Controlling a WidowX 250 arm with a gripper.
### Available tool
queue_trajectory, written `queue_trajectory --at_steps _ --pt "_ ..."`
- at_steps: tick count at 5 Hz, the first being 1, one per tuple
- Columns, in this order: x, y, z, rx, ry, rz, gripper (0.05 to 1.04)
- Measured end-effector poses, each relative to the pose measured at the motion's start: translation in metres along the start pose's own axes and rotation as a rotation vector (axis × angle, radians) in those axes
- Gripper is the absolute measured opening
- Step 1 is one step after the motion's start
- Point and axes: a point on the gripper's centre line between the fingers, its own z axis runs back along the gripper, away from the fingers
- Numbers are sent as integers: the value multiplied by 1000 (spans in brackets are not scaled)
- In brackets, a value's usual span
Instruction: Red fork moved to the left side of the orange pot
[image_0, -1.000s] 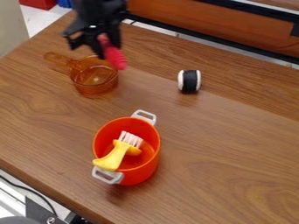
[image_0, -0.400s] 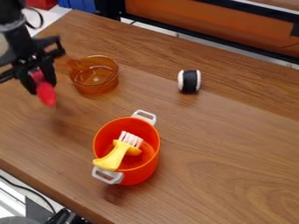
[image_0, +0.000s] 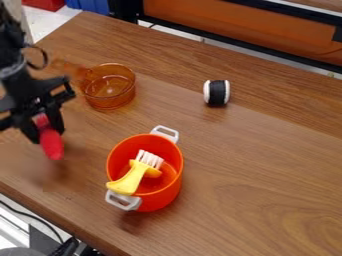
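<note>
While you hold the red fork (image_0: 51, 144) clamped in your tool (image_0: 47, 122), it hangs left of the orange pot (image_0: 160, 197).

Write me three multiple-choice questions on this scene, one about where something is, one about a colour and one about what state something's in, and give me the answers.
1. Where is the yellow brush?
A. In the amber pan
B. In the orange pot
C. Beside the black and white roll

2. What colour are the pot's handles?
A. Black
B. Blue
C. White

3. What state is the red fork in?
A. Held by the gripper
B. Lying in the orange pot
C. Leaning on the amber pan

Answers:
1: B, its bristle end sits inside the pot's rim.
2: C, both loops on the pot's sides are whitish.
3: A, its upper end is between the gripper's fingers.
</note>
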Motion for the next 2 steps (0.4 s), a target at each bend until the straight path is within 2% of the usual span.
queue_trajectory --at_steps 2 --pt "-36 -13 -12 -60 -47 -49 357"
